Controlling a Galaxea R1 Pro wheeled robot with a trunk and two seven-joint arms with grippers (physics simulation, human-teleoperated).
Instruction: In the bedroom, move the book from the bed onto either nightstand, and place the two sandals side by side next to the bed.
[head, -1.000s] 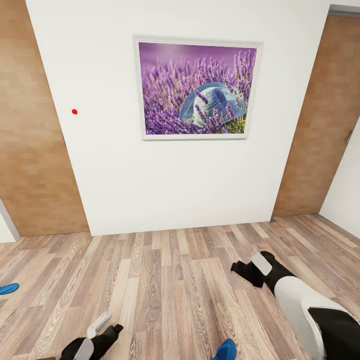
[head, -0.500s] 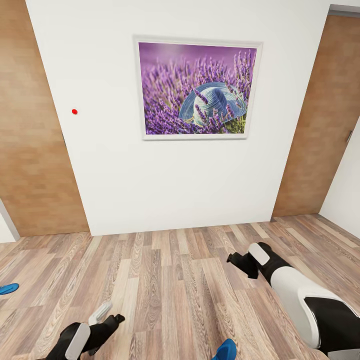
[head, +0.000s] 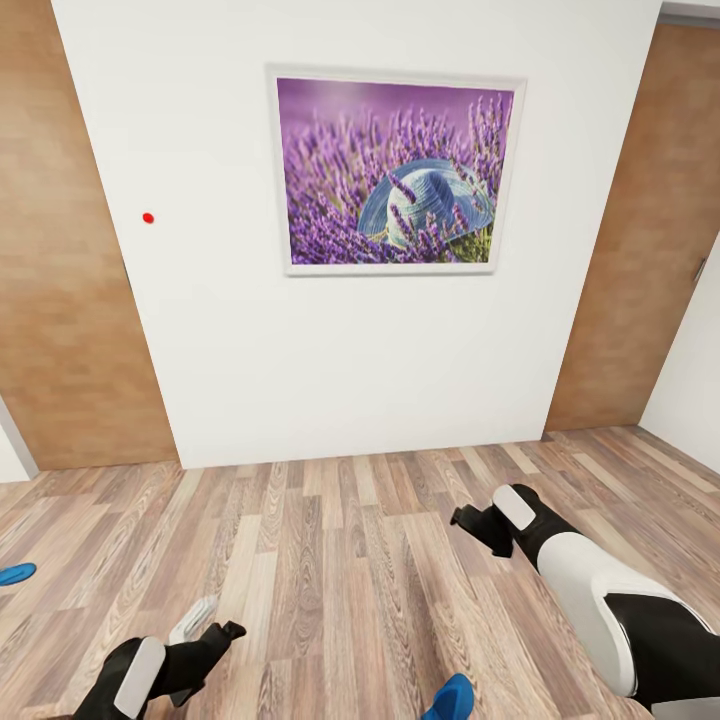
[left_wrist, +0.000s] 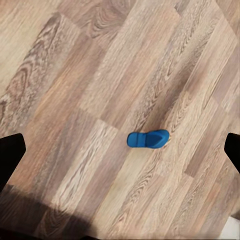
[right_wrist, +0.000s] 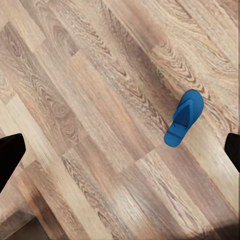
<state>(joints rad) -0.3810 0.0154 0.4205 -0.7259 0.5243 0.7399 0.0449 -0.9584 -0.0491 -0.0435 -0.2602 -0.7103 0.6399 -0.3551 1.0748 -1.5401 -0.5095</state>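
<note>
— What's in front of it?

— A plain white wall (head: 300, 350) with a light-brown wooden door (head: 60, 300) at each side, and wood-plank floor (head: 340, 560) below. On the wall hangs a white-framed picture of purple lavender and a blue hat (head: 395, 172), with a small red dot (head: 148, 217) off to its left.

— And the arms?

— Both hang low over the planks. The right hand (head: 478, 524), black on a white forearm, holds nothing; the left hand (head: 205, 625) is empty too. From the wrist cameras each hand's dark fingertips sit at opposite edges, spread wide.

— The sandals?

— One bright blue flat flip-flop (head: 448, 698) lies on the floor between the arms, at the near edge. The other blue flip-flop (head: 16, 574) lies well apart, far left.
</note>
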